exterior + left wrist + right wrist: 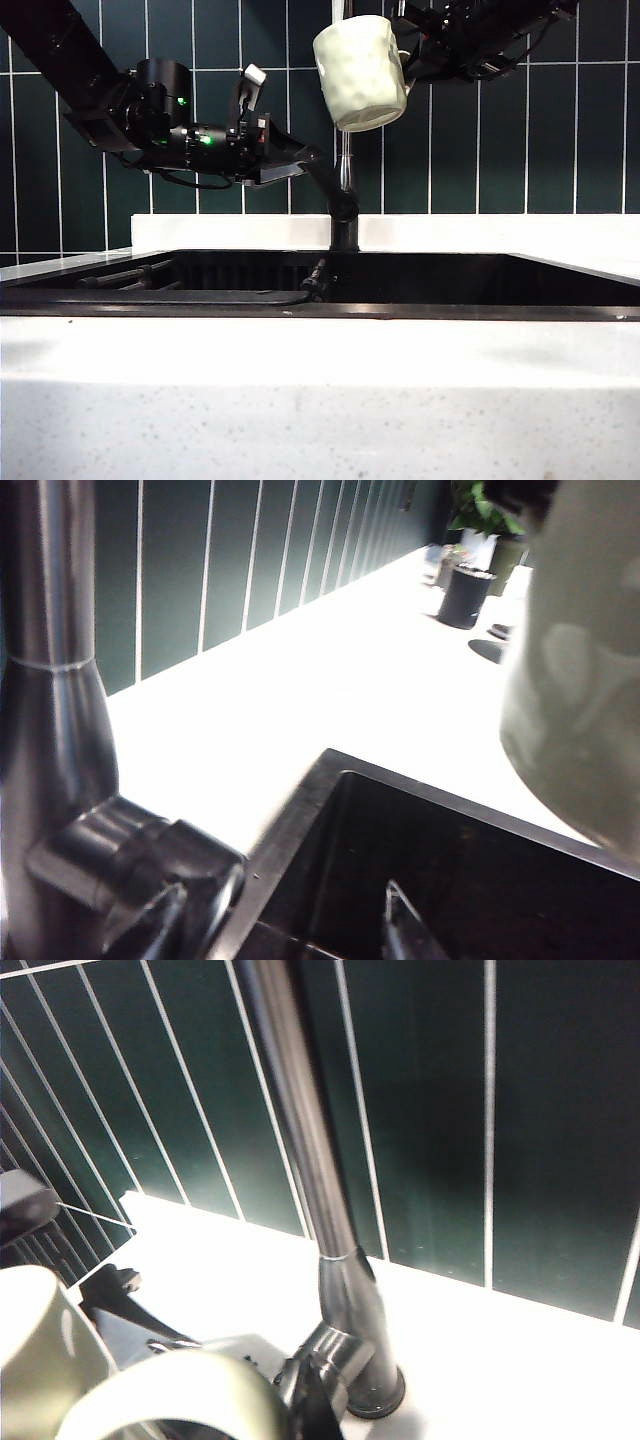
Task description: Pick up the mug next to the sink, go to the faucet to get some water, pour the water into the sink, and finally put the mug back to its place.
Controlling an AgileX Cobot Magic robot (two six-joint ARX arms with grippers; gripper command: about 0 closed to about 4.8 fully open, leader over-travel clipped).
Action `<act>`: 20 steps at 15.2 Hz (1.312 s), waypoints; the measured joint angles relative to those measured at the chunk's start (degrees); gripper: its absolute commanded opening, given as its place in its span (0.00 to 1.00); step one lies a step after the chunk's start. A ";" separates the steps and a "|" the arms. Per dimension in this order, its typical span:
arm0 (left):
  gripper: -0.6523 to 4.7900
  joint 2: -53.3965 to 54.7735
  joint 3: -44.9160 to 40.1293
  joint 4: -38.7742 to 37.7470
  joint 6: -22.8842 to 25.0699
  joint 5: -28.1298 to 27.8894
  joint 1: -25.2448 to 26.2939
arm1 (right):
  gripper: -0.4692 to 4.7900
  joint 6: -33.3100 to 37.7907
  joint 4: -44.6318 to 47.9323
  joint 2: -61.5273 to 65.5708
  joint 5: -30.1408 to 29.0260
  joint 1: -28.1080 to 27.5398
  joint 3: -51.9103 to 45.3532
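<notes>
While the sink (420, 280) is sitting empty up front, the left gripper (300, 165) is hanging jaws-spread at the faucet (344, 215) lever, and the right gripper (425, 55) is pinching the mug (360, 72) up high, above the sink.

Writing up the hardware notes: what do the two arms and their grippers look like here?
Both arms are matte black. The left arm has chunky round joints with small green indicator lights, a black cable looping beneath, and a pale grey-white part on top by the left gripper. The right gripper is black too, with dark cabling along its arm. Black fingers are slim and tapered.
</notes>
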 measured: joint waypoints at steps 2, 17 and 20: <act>0.57 0.00 0.00 0.11 0.98 -3.87 -0.09 | 0.09 -0.02 -0.02 0.00 -0.15 0.00 0.00; 0.34 -0.46 0.44 5.33 1.36 -27.74 -2.16 | 0.09 -0.46 -0.44 0.37 -1.18 -0.13 -0.04; 0.11 -1.42 0.44 6.08 -2.36 -26.60 -1.42 | 0.09 -6.27 -0.50 0.35 -1.18 -0.72 -0.04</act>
